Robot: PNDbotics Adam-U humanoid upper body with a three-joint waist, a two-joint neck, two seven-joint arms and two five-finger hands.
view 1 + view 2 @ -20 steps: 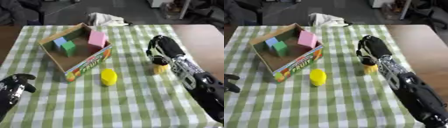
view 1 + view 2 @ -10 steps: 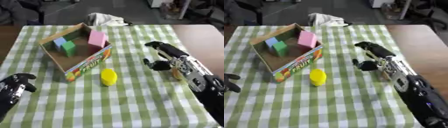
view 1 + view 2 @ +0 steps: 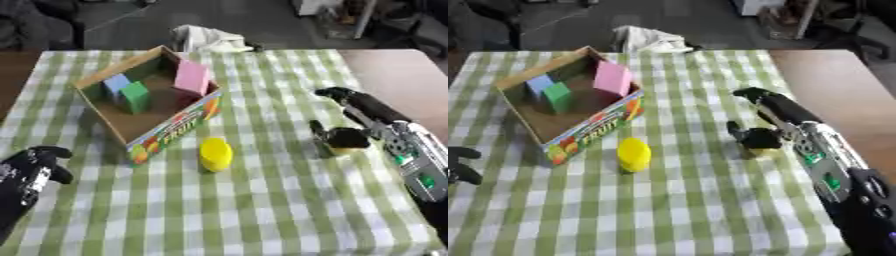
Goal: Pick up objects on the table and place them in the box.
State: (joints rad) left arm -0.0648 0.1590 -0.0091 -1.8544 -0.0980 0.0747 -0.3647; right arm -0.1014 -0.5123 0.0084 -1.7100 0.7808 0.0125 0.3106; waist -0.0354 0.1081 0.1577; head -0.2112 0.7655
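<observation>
Since the earlier shots the right hand [image 3: 354, 134] has dropped from draped over the small yellow piece [image 3: 346, 148] to sitting low on the cloth. Its thumb and lower fingers are now curled in around the piece, while one finger sticks out straight toward the far left of the table. Can only see a sliver of yellow under the black fingers, so can't tell its shape, or whether it's lifted or on the cloth.

Yellow cylinder [image 3: 215, 154] hasn't budged. It's upright on the green checked tablecloth [image 3: 262, 210], well to the right of the near corner of the cardboard box [image 3: 171, 125] and well apart from the right hand.

The box sits askew toward the far left of the table, with fruit print on its front wall. Inside are a pink block [image 3: 191, 77] leaning against the right wall, a green block [image 3: 135, 95], and a blue block [image 3: 115, 84] just behind it, touching or nearly so.

Left hand [image 3: 35, 167] is idle at the lower left edge with fingers loosely curled and nothing in them, same spot as before.

Crumpled white cloth [image 3: 206, 38] lies at the far edge of the table, behind the box
</observation>
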